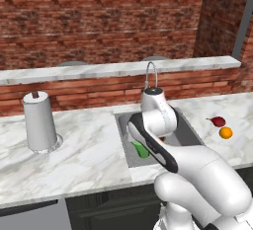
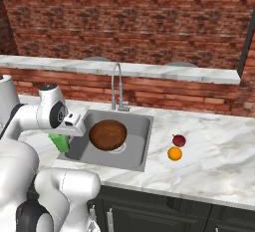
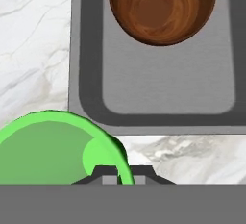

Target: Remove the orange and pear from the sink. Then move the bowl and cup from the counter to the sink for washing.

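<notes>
My gripper is shut on the rim of the green cup, which it holds at the left rim of the sink. From the right base view the cup hangs just under the hand. From the left it shows as the cup behind my forearm. The brown wooden bowl sits upright in the basin over the drain, apart from the cup; the bowl is at the top of the hand view. The orange and the dark red pear lie side by side on the counter, right of the sink.
A paper towel roll stands on the counter left of the sink. The curved steel tap rises behind the basin. A higher marble ledge runs along the brick wall.
</notes>
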### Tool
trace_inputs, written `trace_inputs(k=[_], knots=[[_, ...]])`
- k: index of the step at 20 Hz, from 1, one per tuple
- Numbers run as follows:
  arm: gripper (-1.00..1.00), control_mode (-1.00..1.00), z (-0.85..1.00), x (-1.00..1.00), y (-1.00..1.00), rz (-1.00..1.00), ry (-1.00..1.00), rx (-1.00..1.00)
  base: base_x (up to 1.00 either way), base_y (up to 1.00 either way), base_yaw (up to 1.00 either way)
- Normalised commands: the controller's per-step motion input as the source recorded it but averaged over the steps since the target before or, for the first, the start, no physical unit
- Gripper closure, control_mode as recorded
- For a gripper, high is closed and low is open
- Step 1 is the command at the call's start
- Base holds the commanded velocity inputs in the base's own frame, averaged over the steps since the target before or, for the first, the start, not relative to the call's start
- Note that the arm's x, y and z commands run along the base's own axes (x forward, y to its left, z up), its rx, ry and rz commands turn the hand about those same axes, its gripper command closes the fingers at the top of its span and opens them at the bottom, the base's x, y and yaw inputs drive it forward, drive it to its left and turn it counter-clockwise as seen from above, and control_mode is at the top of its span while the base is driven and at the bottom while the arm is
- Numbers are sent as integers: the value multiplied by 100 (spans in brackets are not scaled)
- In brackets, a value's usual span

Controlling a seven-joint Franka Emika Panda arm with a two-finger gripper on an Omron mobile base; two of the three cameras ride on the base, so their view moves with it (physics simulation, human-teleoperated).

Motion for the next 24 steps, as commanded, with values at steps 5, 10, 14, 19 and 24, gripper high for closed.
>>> trace_inputs(k=[5, 10, 14, 19, 24], knots=[[100, -100, 0, 9, -33, -3, 0, 0, 0, 0, 0], [100, -100, 0, 11, -32, -4, 0, 0, 0, 0, 0], [100, -100, 0, 12, -28, -4, 0, 0, 0, 0, 0], [100, -100, 0, 10, -24, -3, 0, 0, 0, 0, 0], [100, -100, 0, 9, -19, -5, -1, 0, 0, 0, 0]])
